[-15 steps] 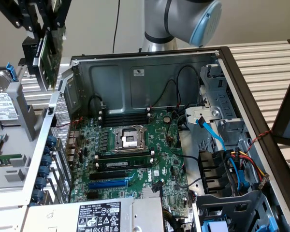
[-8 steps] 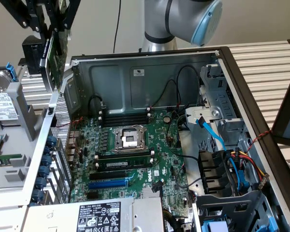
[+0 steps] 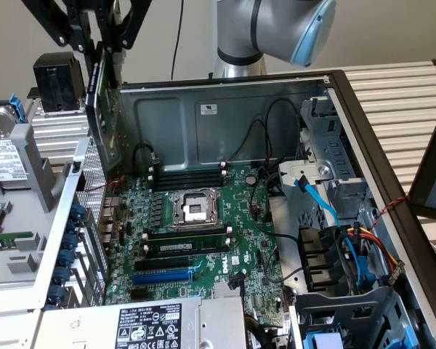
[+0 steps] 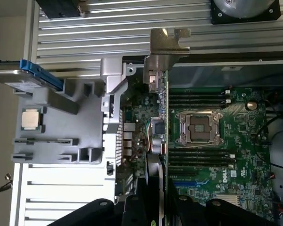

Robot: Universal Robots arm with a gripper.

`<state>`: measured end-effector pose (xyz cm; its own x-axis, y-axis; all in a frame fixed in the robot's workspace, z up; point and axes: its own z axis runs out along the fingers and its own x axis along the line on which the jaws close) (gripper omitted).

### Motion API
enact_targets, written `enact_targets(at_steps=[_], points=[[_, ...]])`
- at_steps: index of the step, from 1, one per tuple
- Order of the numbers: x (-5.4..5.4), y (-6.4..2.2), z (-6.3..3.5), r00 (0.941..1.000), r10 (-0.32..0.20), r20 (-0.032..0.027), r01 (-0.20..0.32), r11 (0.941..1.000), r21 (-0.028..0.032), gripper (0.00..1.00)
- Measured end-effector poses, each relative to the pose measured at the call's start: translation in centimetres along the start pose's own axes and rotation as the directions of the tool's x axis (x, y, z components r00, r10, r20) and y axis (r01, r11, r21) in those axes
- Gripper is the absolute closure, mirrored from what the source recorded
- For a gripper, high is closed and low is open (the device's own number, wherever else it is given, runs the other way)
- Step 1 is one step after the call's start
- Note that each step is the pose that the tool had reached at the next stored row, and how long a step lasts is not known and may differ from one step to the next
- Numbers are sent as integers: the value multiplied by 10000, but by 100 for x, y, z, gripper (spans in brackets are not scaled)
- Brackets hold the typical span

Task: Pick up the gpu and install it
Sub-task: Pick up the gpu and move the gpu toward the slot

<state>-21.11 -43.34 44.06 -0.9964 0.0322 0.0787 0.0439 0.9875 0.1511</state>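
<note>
**Gpu held in the air over the case wall**

Your gripper point(image 3: 102, 40) is clamped on the gpu point(image 3: 98, 94). The card hangs edge-on above the case point(image 3: 225, 116) wall at the exterior view's left. In the wrist view you see it between the fingers point(image 4: 137, 209), with its bracket point(image 4: 169, 49) at the far end. It runs along the port-side edge of the motherboard point(image 4: 217, 136) and is not yet seated in a slot
</note>
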Motion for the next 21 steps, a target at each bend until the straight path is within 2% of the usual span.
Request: enact_targets(at_steps=[12, 14, 15, 16, 18, 21], points=[[-430, -120, -52, 9999, 24, -148, -24, 10000, 5, 73], [-483, -137, -58, 9998, 30, -194, -30, 10000, 4, 73], [-488, -144, -60, 9997, 36, -235, -36, 10000, 3, 73], [-488, -144, -60, 9997, 38, -248, -38, 10000, 4, 73], [-503, -143, -60, 9997, 45, -248, -45, 10000, 9, 73], [-634, -137, -70, 9997, 48, -249, -47, 10000, 13, 73]])
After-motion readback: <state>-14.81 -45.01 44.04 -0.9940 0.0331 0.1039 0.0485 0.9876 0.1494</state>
